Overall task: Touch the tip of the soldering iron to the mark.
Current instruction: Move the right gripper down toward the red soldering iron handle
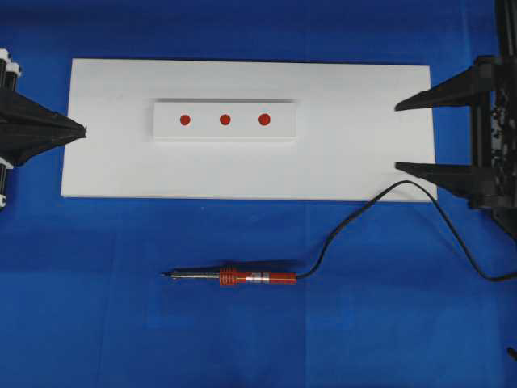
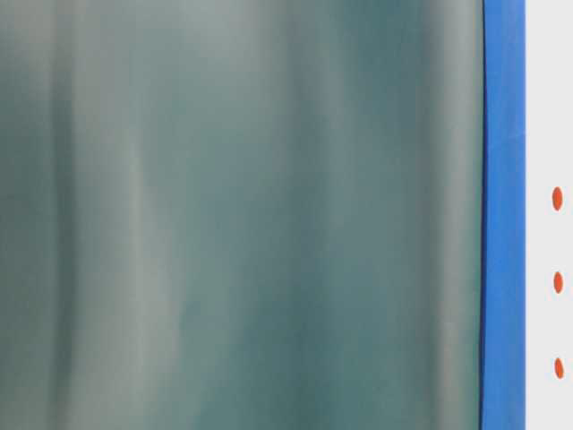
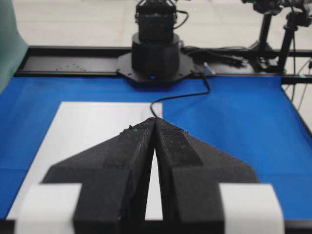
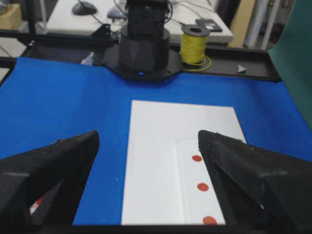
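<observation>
The soldering iron (image 1: 242, 277) lies flat on the blue cloth in front of the white board (image 1: 363, 162). Its red-orange handle is toward the right and its tip (image 1: 165, 276) points left. The black cord (image 1: 363, 217) curves off to the right, passing under the right gripper. Three red marks (image 1: 185, 120) (image 1: 224, 120) (image 1: 264, 119) sit in a row on a raised white block (image 1: 224, 133). My left gripper (image 1: 81, 129) (image 3: 155, 120) is shut and empty at the board's left edge. My right gripper (image 1: 397, 136) (image 4: 147, 139) is wide open over the board's right end, holding nothing.
A blurred grey-green surface (image 2: 242, 215) fills most of the table-level view, leaving only a strip of blue cloth, a white edge and the three marks (image 2: 558, 282) visible. The arm bases (image 3: 155, 48) (image 4: 145, 44) stand at the table ends. A yellow wire spool (image 4: 194, 46) sits beyond the cloth.
</observation>
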Motion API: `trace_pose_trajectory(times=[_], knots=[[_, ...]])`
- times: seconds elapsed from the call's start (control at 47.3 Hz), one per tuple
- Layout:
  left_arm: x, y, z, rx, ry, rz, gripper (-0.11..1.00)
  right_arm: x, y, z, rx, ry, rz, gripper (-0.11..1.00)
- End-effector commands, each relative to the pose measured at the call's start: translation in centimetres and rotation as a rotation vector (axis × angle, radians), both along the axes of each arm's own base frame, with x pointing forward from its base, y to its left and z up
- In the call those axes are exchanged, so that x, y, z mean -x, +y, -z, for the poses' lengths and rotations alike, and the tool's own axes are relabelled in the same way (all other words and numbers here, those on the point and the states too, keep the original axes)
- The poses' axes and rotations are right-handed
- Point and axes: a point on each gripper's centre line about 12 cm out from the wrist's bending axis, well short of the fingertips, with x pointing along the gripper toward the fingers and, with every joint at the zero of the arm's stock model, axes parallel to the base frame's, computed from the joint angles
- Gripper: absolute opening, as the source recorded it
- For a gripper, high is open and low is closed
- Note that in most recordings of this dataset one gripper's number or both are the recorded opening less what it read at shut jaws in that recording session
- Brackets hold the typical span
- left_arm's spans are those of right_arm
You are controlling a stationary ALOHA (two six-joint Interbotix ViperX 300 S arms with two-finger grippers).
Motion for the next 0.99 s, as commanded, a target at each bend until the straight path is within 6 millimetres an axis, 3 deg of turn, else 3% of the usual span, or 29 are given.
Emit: trace_pose_trajectory(times=[0.0,0.232,0.507,0.972], knots=[[-0.2,-0.1,-0.5,-0.001,-0.012,0.003,0.02,-1.3,0.0,-1.3,-0.006,-0.02,0.002,0.95],[-0.2,-0.1,-0.5,0.0,-0.009,0.004,0.02,-5.0,0.4,-1.6,-0.009,0.037,-0.013,0.95],[-0.3,-0.1,-0.4,0.0,-0.008,0.004,0.02,-9.0,3.5,-1.4,-0.027,0.12,-0.108,0.95],[-0.2,-0.1,-0.3,0.0,-0.005,0.004,0.02,-15.1,8.1,2.1,-0.09,0.372,-0.197,0.95]])
